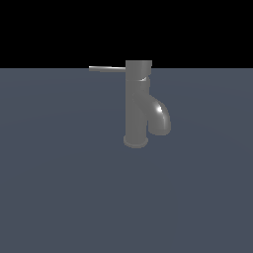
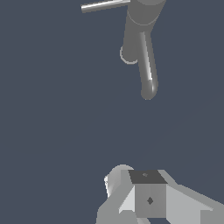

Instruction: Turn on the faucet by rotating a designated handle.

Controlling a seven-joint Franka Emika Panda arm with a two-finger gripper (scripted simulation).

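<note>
Flat, uniform floor [image 1: 64, 197] in matte slate blue-grey, spanning the lower portion of the exterior view from edge to edge. No texture, seams or markings visible. Straight horizontal boundary where the surface ends. Above that boundary, a solid black backdrop [image 1: 49, 29], featureless across the full width. No walls, windows or furniture discernible. Even, diffuse lighting; no distinct cast shadows on the surface. Same blue-grey surface [image 2: 52, 131] filling the wrist view, plain and evenly lit, with only a faint tonal variation across it.
</note>
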